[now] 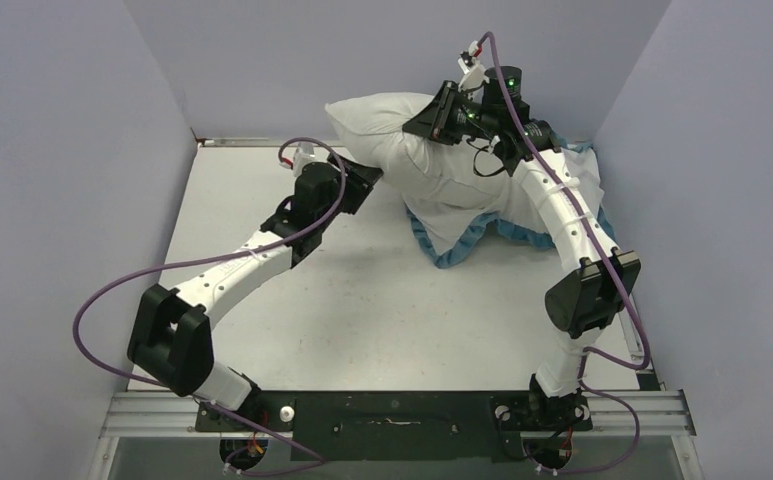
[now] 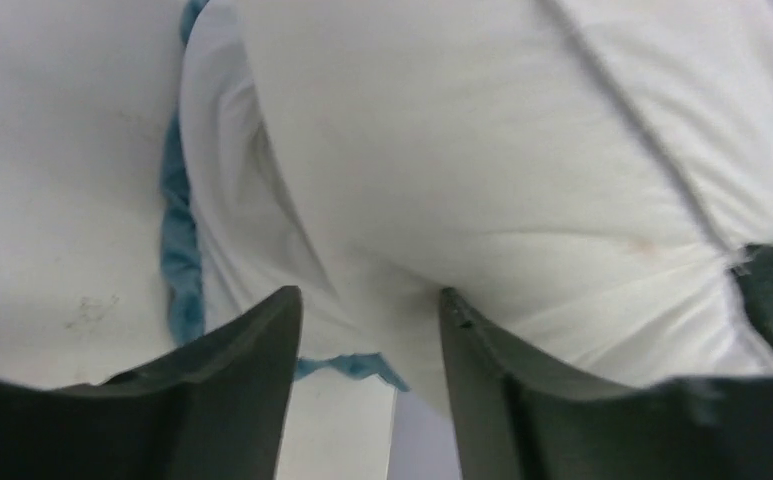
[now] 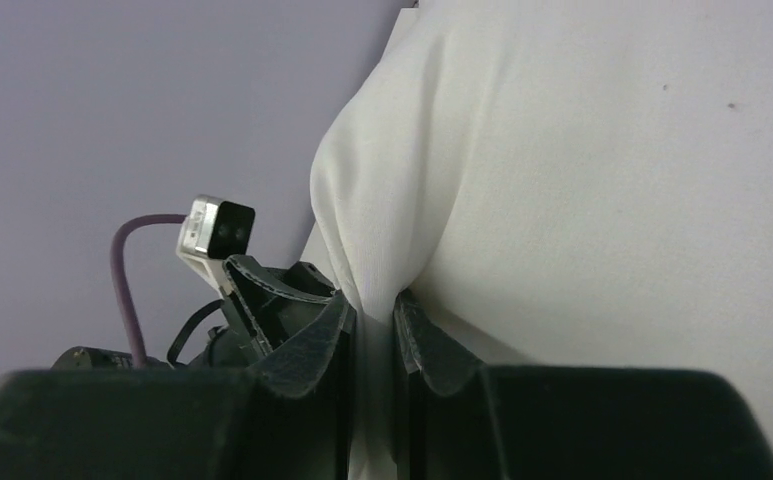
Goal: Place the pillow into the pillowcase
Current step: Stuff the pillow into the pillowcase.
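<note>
Plump white pillow [image 1: 382, 125] tilted up, over crumpled blue-edged pillowcase [image 1: 454, 250]

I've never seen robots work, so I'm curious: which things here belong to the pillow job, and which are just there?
Job: pillow; pillowcase; right jaws, pinched shut on pillow fabric; left jaws, open beside the pillow.
Just there: table; walls.
</note>
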Tool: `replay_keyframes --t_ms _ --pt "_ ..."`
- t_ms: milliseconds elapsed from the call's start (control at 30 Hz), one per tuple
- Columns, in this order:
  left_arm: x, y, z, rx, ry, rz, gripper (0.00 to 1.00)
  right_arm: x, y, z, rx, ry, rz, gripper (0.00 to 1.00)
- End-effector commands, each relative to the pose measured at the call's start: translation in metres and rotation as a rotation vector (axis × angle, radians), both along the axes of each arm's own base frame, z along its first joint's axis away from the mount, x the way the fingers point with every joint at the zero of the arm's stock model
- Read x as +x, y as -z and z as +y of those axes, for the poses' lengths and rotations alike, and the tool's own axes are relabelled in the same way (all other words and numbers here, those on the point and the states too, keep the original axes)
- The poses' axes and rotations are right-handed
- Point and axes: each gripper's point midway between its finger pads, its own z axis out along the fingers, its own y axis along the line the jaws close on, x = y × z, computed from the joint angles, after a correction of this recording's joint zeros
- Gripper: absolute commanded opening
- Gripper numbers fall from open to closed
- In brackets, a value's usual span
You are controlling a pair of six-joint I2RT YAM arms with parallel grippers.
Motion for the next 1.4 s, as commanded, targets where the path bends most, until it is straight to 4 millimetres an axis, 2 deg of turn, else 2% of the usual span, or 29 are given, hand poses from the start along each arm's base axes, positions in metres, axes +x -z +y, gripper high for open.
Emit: replay_keyframes --t_ms 0,100,167,267,333,400,500,633,833,933,1033,1133,1167,1267,1367 --pt "-0.030 0.073 -0.012 0.011 0.083 0.237 0.56 -0.024 -0.081 -0.007 0.068 0.007 -0.204 0.05" --pt "-0.040 0.090 -0.031 -0.073 0.105 0.288 0.72 -0.022 -0.082 -0.007 0.072 0.016 -0.203 0.05" --pt "-0.046 0.099 -0.053 -0.097 0.149 0.315 0.78 -0.020 -0.082 -0.008 0.072 0.023 -0.206 0.05" --pt "-0.051 0.110 -0.088 -0.126 0.230 0.364 0.82 -0.020 -0.082 -0.008 0.072 0.028 -0.208 0.05" --pt "-0.052 0.126 -0.102 -0.096 0.240 0.406 0.82 -0.020 -0.082 -0.008 0.072 0.027 -0.208 0.05" --pt "-0.051 0.146 -0.108 -0.068 0.224 0.453 0.79 -0.020 -0.082 -0.009 0.070 0.029 -0.207 0.05" --pt "-0.050 0.179 -0.107 -0.012 0.154 0.527 0.72 -0.019 -0.078 -0.009 0.066 0.033 -0.198 0.05" --pt "-0.047 0.211 -0.110 0.055 0.119 0.595 0.65 -0.020 -0.077 -0.010 0.061 0.038 -0.197 0.05" --pt "-0.037 0.245 -0.128 0.073 0.124 0.646 0.59 -0.020 -0.077 -0.011 0.055 0.043 -0.198 0.05" --pt "-0.035 0.263 -0.127 0.105 0.092 0.689 0.52 -0.020 -0.076 -0.013 0.050 0.049 -0.197 0.05" --pt "-0.030 0.268 -0.129 0.121 0.091 0.682 0.29 -0.019 -0.077 -0.016 0.043 0.062 -0.201 0.05" --pt "-0.020 0.256 -0.129 0.167 0.108 0.628 0.04 -0.018 -0.077 -0.020 0.039 0.071 -0.202 0.05" --pt "-0.017 0.250 -0.128 0.179 0.114 0.602 0.00 -0.018 -0.076 -0.021 0.038 0.073 -0.200 0.05" --pt "-0.010 0.226 -0.124 0.210 0.119 0.523 0.00 -0.017 -0.075 -0.022 0.038 0.074 -0.198 0.05" --pt "-0.009 0.205 -0.111 0.232 0.093 0.467 0.00 -0.017 -0.074 -0.023 0.037 0.074 -0.196 0.05"
